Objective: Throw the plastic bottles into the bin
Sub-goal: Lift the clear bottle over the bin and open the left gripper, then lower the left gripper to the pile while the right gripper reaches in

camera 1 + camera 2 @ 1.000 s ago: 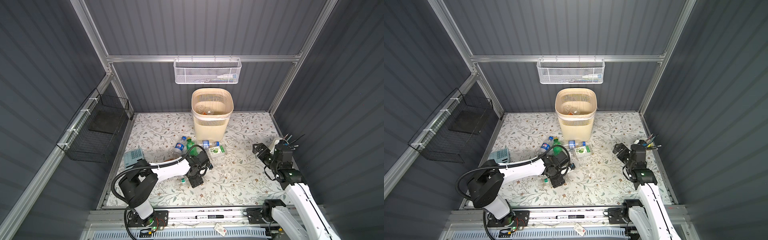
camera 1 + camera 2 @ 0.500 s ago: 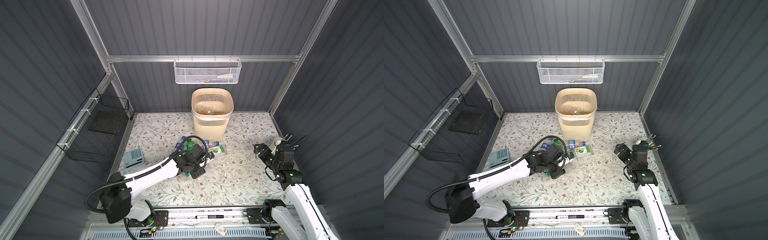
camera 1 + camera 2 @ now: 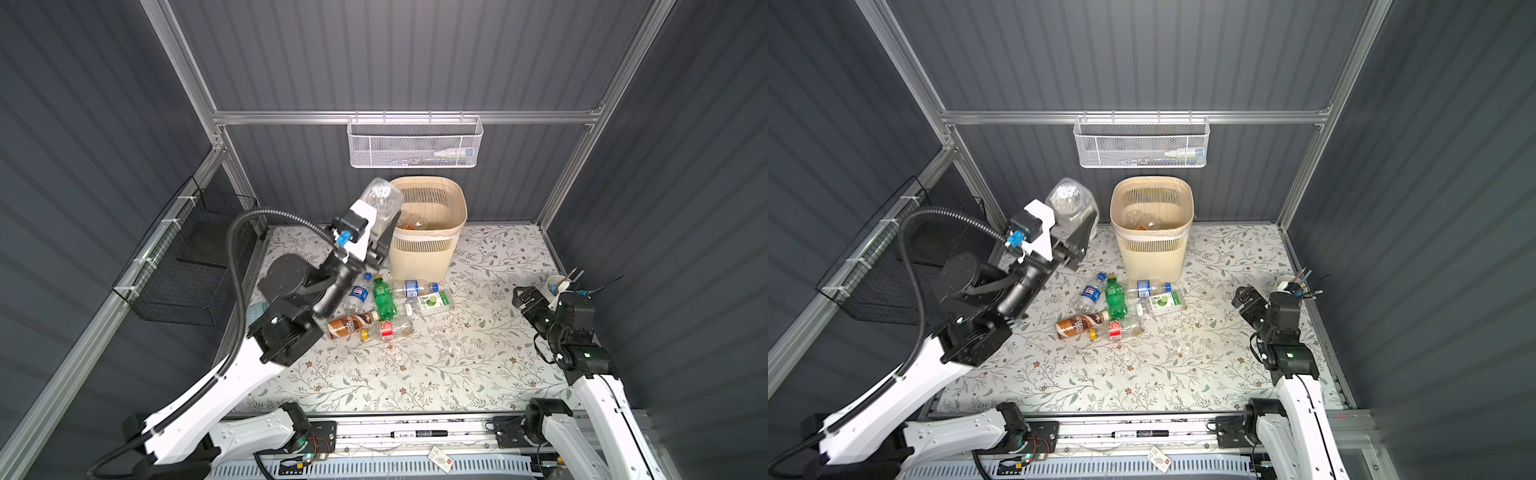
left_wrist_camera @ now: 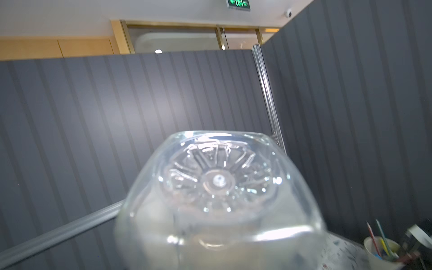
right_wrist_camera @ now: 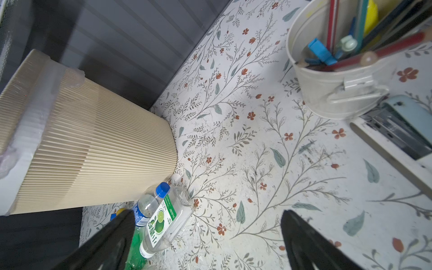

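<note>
The left gripper [image 3: 380, 230] pinches a clear bottle [image 3: 380, 199], base upward, raised just beside the rim of the bin [image 3: 428, 253]. The fingers [image 5: 112, 236] of the right gripper [image 3: 524, 296] stand spread wide, holding nothing. The other bottles [image 3: 384, 297] lie on the table [image 3: 457, 365] before the bin.

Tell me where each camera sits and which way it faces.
Top views: high at the front, looking down at the table, bin and both arms.
Left wrist: raised, tilted up at the walls past the base of the clear bottle; no fingers show.
Right wrist: low, facing the bin and lying bottles; the right gripper shows, open.
Shared: the pencil cup appears in both wrist views.
</note>
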Action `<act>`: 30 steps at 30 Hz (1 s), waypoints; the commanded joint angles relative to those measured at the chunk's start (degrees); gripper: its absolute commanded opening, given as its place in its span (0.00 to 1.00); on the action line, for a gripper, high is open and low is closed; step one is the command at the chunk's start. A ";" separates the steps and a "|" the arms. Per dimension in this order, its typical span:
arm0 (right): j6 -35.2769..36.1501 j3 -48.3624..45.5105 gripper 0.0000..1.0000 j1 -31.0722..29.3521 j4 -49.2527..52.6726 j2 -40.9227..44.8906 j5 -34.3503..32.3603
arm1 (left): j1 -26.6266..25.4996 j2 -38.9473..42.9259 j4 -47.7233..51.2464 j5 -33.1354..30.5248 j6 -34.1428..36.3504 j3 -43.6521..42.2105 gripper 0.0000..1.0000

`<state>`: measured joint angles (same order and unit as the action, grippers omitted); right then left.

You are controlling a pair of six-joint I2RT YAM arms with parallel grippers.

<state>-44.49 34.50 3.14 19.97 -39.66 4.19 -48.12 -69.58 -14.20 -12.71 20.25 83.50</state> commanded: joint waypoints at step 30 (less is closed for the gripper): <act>-18.62 -3.56 0.99 -12.20 -4.66 -4.06 1.12 | 10.59 -1.31 16.66 -3.17 -18.80 -10.62 1.00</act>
<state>-55.42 31.88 -4.86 18.87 -42.41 8.23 -37.45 -72.51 -2.72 -9.65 2.26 77.73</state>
